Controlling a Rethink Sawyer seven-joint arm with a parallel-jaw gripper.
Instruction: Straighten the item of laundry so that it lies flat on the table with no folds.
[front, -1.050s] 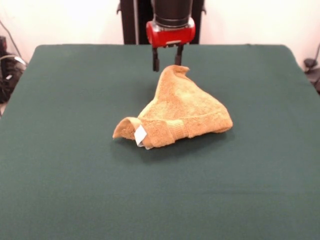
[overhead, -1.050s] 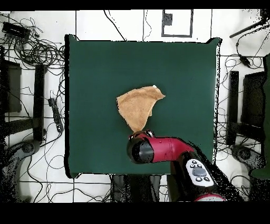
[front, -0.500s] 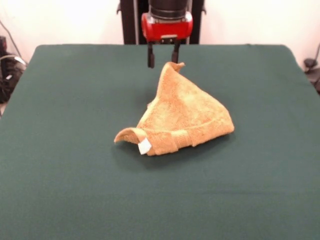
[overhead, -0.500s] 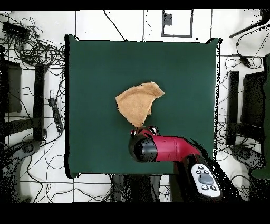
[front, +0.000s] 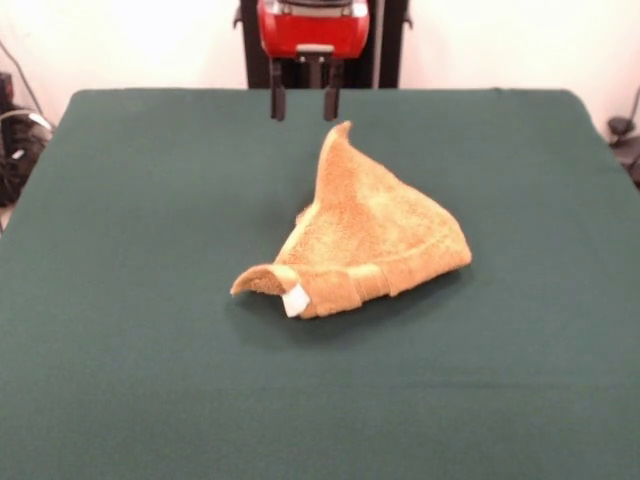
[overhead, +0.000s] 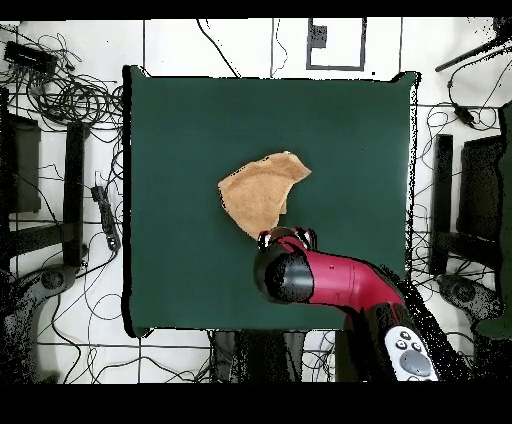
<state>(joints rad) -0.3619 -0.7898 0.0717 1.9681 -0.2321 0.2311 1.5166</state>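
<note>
1. your towel (front: 365, 235) sits near the middle of the table (front: 130, 380), heaped into a cone, one corner pointing up.
2. your gripper (front: 301, 102) hangs above and just beside that corner, fingers apart, holding nothing.
3. the edge by the tag (front: 296, 300) is rolled under.
4. nothing lies flat yet; i'd judge all the spreading remains.

Robot lab (tangled floor cables (overhead: 70, 95), equipment stands (overhead: 455, 215)).

The gripper (front: 301, 103) has risen off the towel (front: 362, 235), whose peak now stands free.
</note>
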